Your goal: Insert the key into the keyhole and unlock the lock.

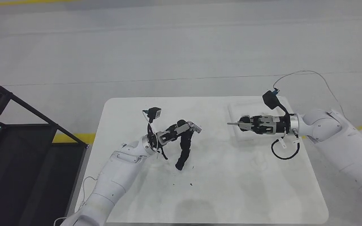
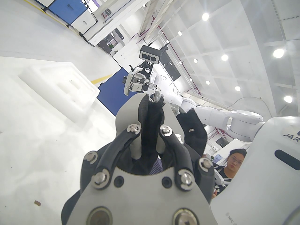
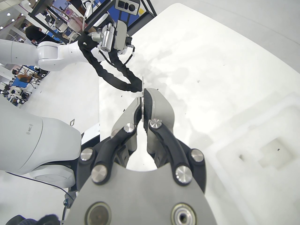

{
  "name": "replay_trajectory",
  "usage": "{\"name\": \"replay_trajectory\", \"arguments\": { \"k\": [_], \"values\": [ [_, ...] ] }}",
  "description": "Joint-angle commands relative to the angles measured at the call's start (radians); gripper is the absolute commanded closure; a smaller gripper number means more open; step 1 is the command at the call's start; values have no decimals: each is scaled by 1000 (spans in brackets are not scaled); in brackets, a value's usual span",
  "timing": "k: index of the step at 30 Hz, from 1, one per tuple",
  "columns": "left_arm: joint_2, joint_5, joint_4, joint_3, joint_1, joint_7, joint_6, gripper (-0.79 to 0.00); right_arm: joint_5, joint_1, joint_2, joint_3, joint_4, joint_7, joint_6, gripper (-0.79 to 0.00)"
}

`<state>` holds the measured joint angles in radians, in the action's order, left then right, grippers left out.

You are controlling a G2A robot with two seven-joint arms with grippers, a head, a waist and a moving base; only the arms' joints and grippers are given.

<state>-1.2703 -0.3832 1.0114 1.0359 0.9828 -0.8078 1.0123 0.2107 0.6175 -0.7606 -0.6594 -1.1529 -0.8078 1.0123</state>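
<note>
The lock is a silver cylinder (image 3: 106,39) with a black fabric-covered cable (image 1: 184,150) that hangs in a loop down to the table. My left gripper (image 1: 192,127) holds it up over the table's middle, shut on the black cable (image 2: 150,127). Its keyhole end faces the other arm. My right gripper (image 1: 242,123) is level with it at the right, shut on a flat metal key (image 3: 142,108). The key's blade (image 1: 232,124) points at the lock. A clear gap separates key and lock.
A white foam tray (image 1: 257,107) with shallow recesses (image 3: 269,153) lies on the white table at the back right, under the right gripper. A black rack (image 1: 28,141) stands off the table's left side. A few dark specks dot the table near the cable's end.
</note>
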Motion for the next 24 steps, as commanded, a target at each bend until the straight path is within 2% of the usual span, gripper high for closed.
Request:
{"name": "replay_trajectory", "arguments": {
  "k": [1, 9, 13, 17, 24],
  "values": [
    [0, 0, 0, 0, 0, 0, 0, 0, 0, 0, 0, 0, 0, 0, 0, 0],
    [0, 0, 0, 0, 0, 0, 0, 0, -155, 37, -20, 6, -102, 84, -81, 0],
    [0, 0, 0, 0, 0, 0, 0, 0, -235, 64, -29, 1, -135, 151, -77, 0],
    [0, 0, 2, 1, 2, 6, -5, 0, -230, 89, -35, 1, -143, 174, -46, 0],
    [-1, -1, 40, 22, 64, 139, -44, 0, -165, 95, -43, 9, -153, 142, -7, 0]
  ]
}}
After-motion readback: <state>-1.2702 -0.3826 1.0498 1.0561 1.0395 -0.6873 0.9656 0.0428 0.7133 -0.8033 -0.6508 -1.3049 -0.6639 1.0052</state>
